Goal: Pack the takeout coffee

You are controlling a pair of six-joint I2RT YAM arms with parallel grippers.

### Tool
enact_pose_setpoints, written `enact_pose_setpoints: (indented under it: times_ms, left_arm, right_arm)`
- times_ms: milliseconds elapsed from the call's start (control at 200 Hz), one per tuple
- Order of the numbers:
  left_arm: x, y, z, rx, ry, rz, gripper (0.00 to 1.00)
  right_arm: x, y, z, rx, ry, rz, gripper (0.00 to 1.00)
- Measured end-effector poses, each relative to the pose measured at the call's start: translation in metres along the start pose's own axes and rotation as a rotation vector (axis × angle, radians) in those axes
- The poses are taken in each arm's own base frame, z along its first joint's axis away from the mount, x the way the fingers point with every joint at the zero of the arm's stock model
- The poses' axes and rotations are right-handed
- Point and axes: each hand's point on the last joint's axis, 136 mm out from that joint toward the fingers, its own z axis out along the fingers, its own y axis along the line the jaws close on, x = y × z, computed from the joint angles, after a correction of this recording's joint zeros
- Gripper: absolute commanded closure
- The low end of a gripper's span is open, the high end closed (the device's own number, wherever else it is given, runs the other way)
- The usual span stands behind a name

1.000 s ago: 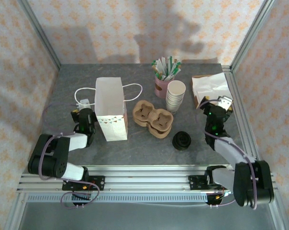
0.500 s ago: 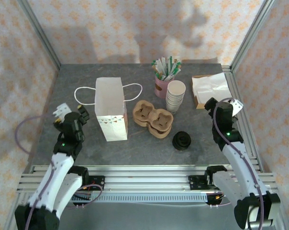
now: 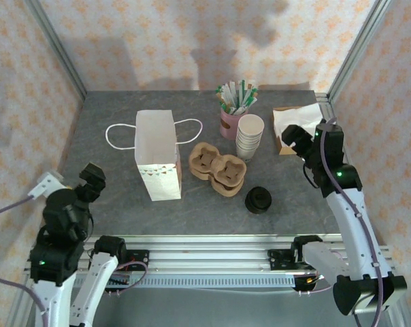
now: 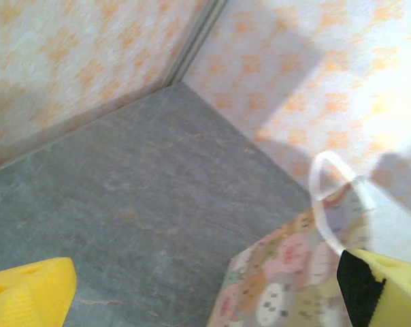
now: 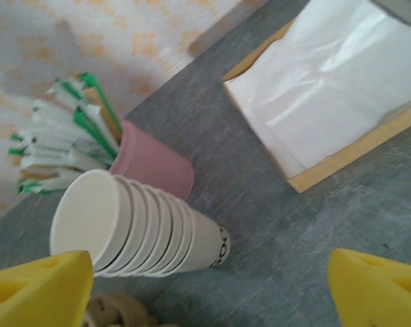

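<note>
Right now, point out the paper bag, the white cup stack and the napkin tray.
paper bag (image 3: 157, 160), top external view, middle of its white face.
white cup stack (image 5: 144, 228), right wrist view, nested rims midway along.
napkin tray (image 5: 355, 150), right wrist view, its wooden near rim.

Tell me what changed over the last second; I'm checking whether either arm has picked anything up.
Both arms rose: the left gripper pulled back to the near-left corner, the right gripper turned toward the cup stack. Neither holds anything. The bag, carrier and black lid stayed put.
</note>
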Motion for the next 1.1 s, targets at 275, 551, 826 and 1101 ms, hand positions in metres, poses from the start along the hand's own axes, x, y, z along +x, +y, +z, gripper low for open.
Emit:
enact_pose_setpoints:
  times_ms: [275, 551, 826, 1101]
  left_arm:
    - [-0.017, -0.092, 0.009, 0.277, 0.137, 0.217, 0.12]
    - [0.039, -0.184, 0.041, 0.661, 0.458, 0.333, 0.12]
    - [0.070, -0.209, 0.015, 0.889, 0.481, 0.472, 0.16]
    - [0.091, -0.202, -0.004, 1.024, 0.427, 0.453, 0.17]
  right_arm:
    - [-0.002, 0.034, 0.012, -0.050, 0.125, -0.065, 0.30]
    - [0.019, 0.063, 0.048, -0.022, 0.239, -0.187, 0.45]
    - [0.028, 0.059, 0.091, 0.097, 0.296, -0.233, 0.50]
    - [0.025, 0.061, 0.099, 0.112, 0.297, -0.239, 0.59]
